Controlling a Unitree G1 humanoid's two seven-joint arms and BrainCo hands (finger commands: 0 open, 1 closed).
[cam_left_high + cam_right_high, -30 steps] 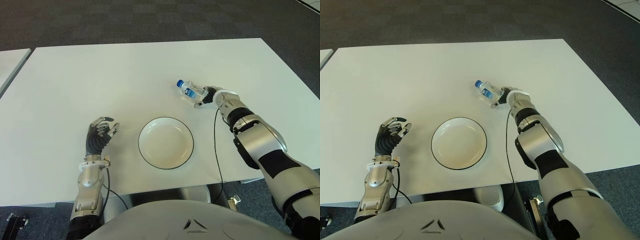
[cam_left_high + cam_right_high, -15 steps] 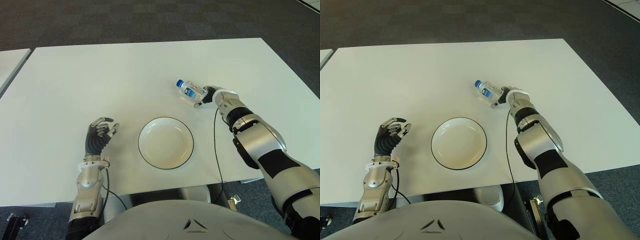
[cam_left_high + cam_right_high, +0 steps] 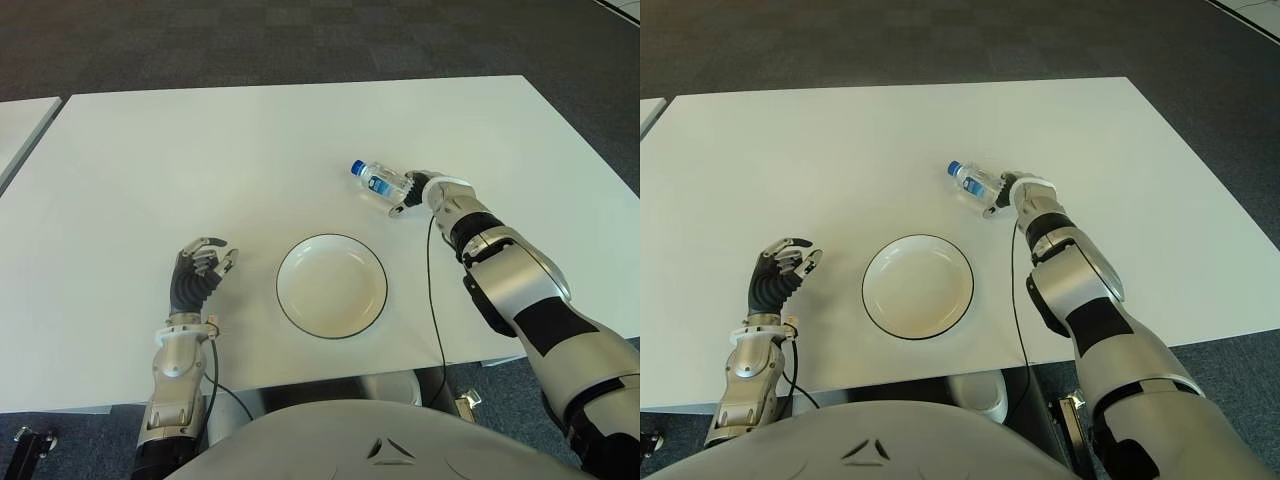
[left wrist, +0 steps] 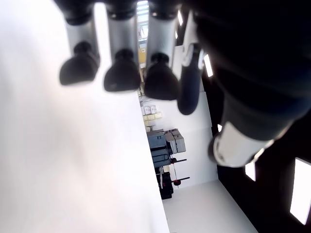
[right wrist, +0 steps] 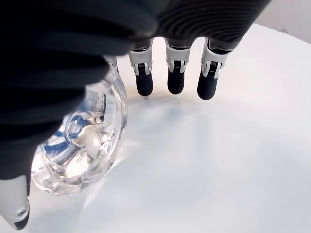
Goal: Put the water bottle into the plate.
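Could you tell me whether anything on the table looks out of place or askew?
Only the water bottle: it lies on its side on the white table beyond the empty plate, at the right hand. The left hand shows left of the plate.

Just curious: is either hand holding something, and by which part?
Right hand is at the bottle's base end, fingers extended, not clearly closed. Left hand is empty.

Right robot hand (image 3: 412,190) extended, fingers uncurled.

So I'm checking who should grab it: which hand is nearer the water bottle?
Right. The right hand is at the water bottle, fingers beside its base. The left hand shows far off, left of the plate.
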